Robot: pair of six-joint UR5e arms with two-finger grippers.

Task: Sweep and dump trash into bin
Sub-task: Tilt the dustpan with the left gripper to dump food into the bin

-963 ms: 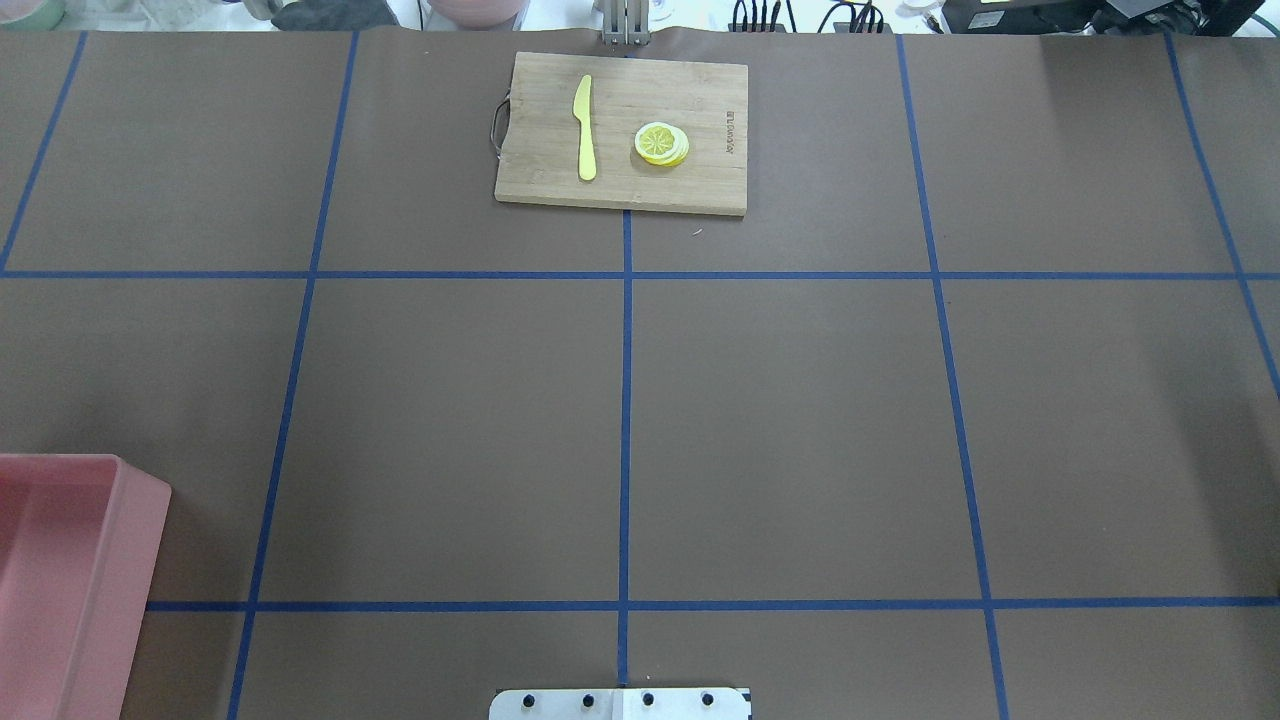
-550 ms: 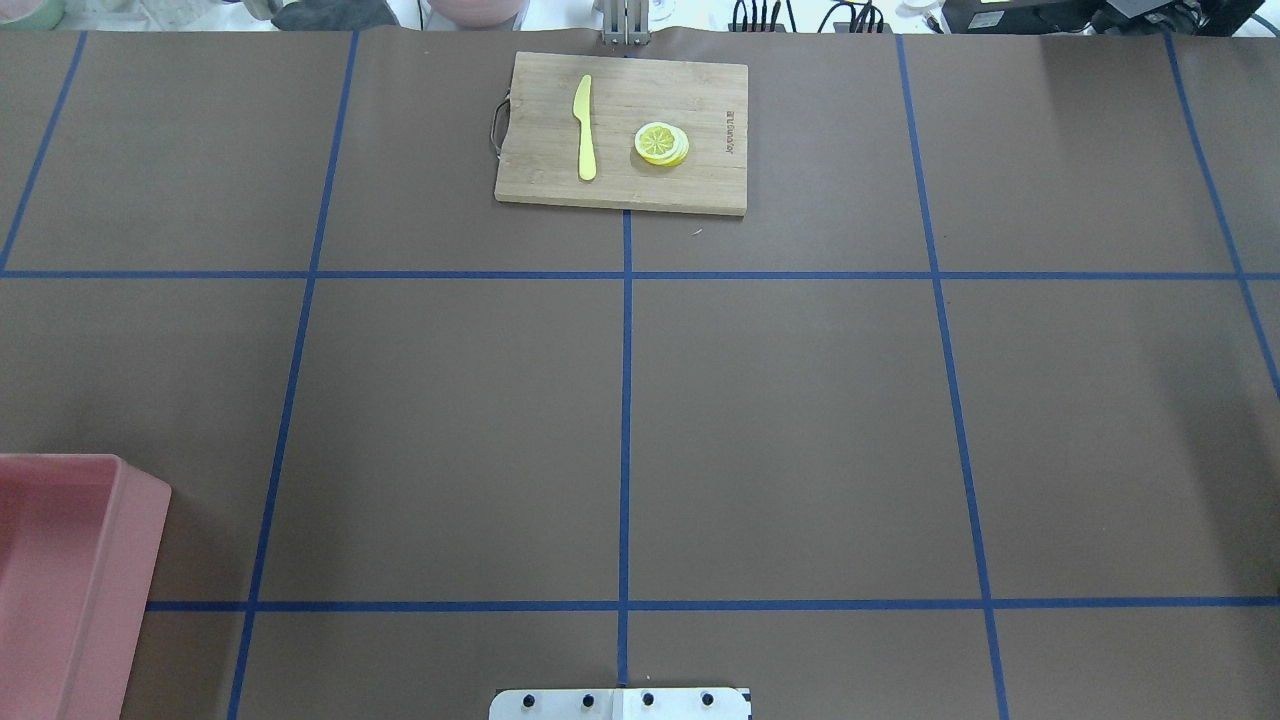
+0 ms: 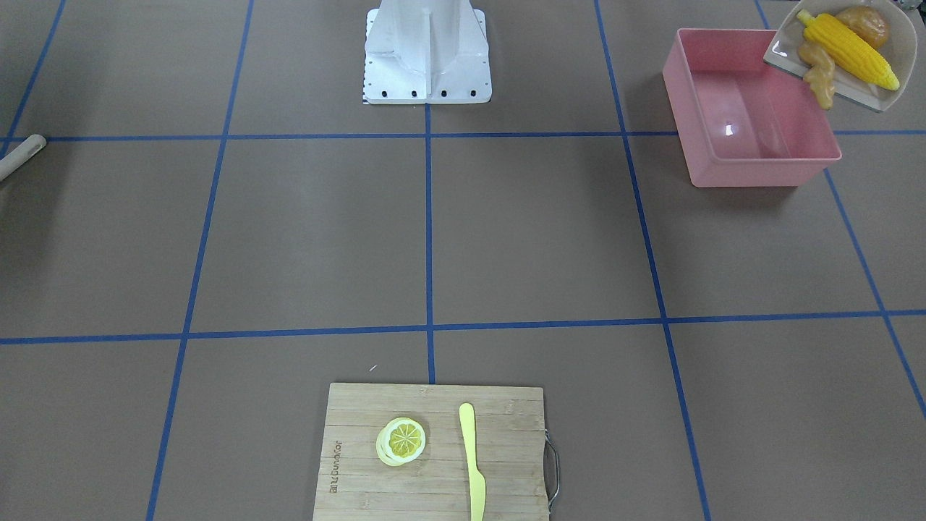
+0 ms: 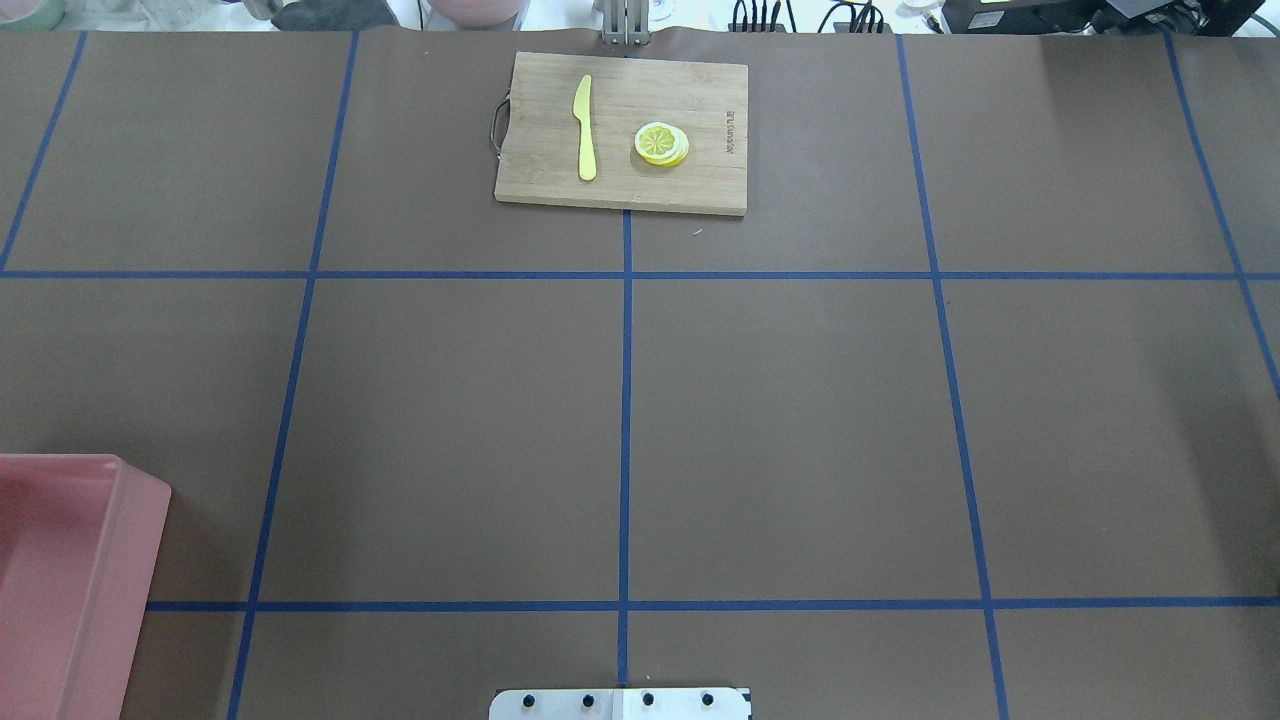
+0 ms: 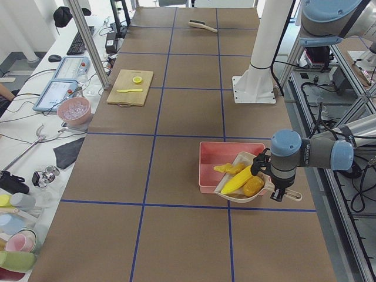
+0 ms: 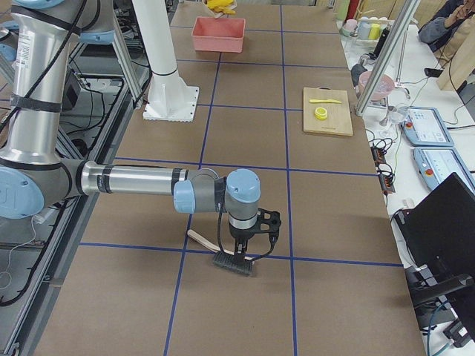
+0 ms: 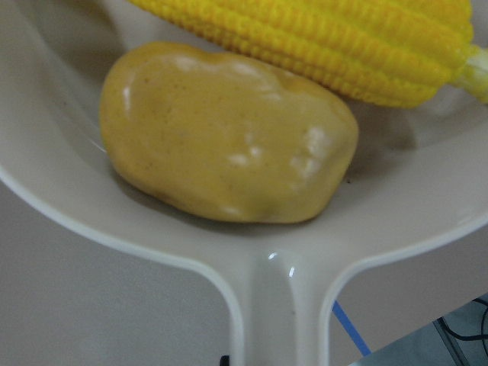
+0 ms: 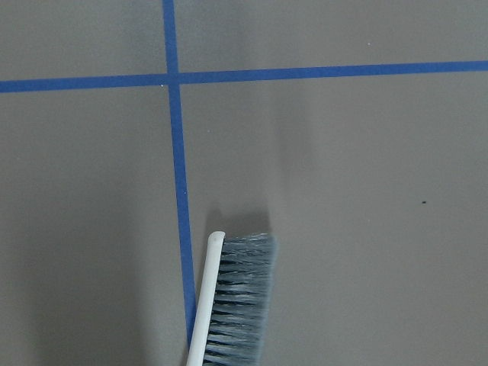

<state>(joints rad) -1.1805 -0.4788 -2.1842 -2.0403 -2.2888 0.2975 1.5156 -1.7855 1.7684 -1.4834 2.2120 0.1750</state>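
brown worktop [image 4: 800, 420], blue tape lines [image 4: 626, 400]; desk [image 5: 26, 123] with screens [image 5: 57, 94] alongside. board [image 4: 700, 185] at far edge, knife [image 4: 585, 130] and lemon [image 4: 661, 143] on it. pink bin [image 3: 759, 172] at robot's left. dustpan [image 3: 904, 43] over bin corner holds corn [image 3: 850, 49], ginger [image 3: 817, 72], potato [image 3: 864, 22]. left gripper [image 5: 276, 191] closed on dustpan handle, right gripper [image 6: 246, 252] over brush [image 6: 231, 262], jaws open.

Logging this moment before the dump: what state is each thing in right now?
bin: upright, empty
dustpan: raised, tilted toward bin
corn: in dustpan
potato: in dustpan
ginger: at dustpan's lower lip
brush: on its side on the table
left gripper: closed on dustpan handle
right gripper: over brush, jaws open
knife: flat on cutting board
lemon slices: stacked on cutting board
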